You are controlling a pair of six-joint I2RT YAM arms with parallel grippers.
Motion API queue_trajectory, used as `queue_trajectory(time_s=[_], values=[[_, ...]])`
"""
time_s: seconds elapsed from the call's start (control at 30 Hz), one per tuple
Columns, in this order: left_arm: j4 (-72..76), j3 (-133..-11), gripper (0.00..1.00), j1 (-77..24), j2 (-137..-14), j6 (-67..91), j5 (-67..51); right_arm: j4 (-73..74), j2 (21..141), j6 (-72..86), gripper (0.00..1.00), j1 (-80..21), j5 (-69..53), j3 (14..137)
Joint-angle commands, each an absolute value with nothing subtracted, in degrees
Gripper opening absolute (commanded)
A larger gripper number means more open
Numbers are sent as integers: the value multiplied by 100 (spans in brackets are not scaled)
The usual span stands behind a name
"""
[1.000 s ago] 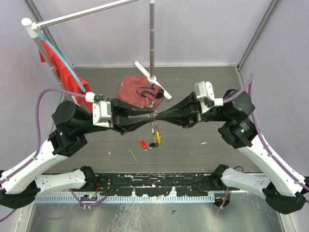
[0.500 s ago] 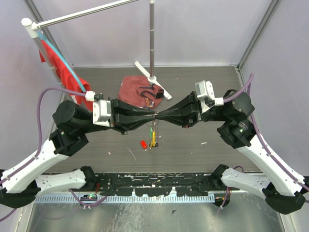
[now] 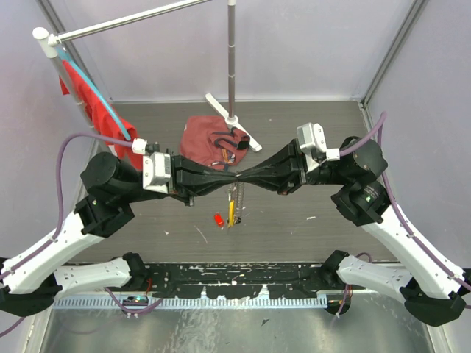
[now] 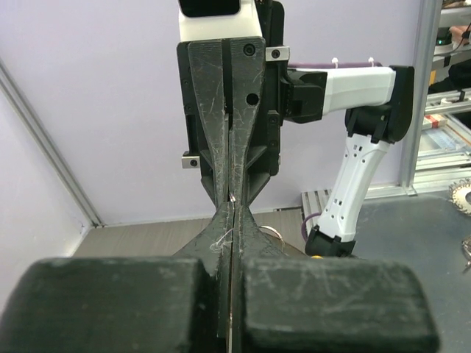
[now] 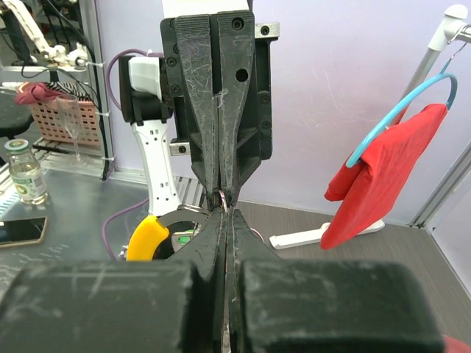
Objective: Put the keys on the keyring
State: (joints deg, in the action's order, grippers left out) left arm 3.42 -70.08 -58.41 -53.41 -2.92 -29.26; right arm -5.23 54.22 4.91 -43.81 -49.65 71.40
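Note:
My left gripper (image 3: 232,177) and right gripper (image 3: 242,176) meet tip to tip above the middle of the table. Both are shut on the thin silvery keyring (image 3: 236,193), which hangs just below the tips. A yellow-headed key (image 3: 231,213) dangles from it. In the left wrist view my left gripper (image 4: 232,207) pinches the wire, and a piece of the keyring's loop (image 4: 273,232) shows to the right. In the right wrist view my right gripper (image 5: 224,211) clamps the keyring (image 5: 222,195) against the opposite fingers; the yellow key head (image 5: 149,237) shows lower left. A small red-capped key (image 3: 218,219) lies on the table.
A maroon cloth (image 3: 202,138) lies behind the grippers, beside the white-footed pole stand (image 3: 232,118). A red cloth on a blue hanger (image 3: 92,99) hangs from the rack at the far left. Enclosure walls stand on both sides and behind.
The keys hanging under the tips have swung and turned, so the yellow one now faces the camera. The left gripper has closed. The right gripper stays shut.

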Motion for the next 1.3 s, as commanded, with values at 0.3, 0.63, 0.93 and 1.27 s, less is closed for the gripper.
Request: queue_trajectory(time_s=[0.3, 0.63, 0.93, 1.27], values=[[-625, -7465, 0, -5854, -5417, -744, -2698, 416, 5524, -106, 22, -4415, -5446, 7781], [-746, -7571, 0, -5860, -5488, -771, -2749, 856, 5519, -384, 11, -4413, -5232, 7850], [-500, -7423, 21, -5860, -5387, -757, -2855, 810, 5355, -444, 0, -4419, -4982, 7806], [142, -7055, 41, -5854, -5272, -502, -2988, 58, 5141, -55, 1, -4418, -4996, 7635]])
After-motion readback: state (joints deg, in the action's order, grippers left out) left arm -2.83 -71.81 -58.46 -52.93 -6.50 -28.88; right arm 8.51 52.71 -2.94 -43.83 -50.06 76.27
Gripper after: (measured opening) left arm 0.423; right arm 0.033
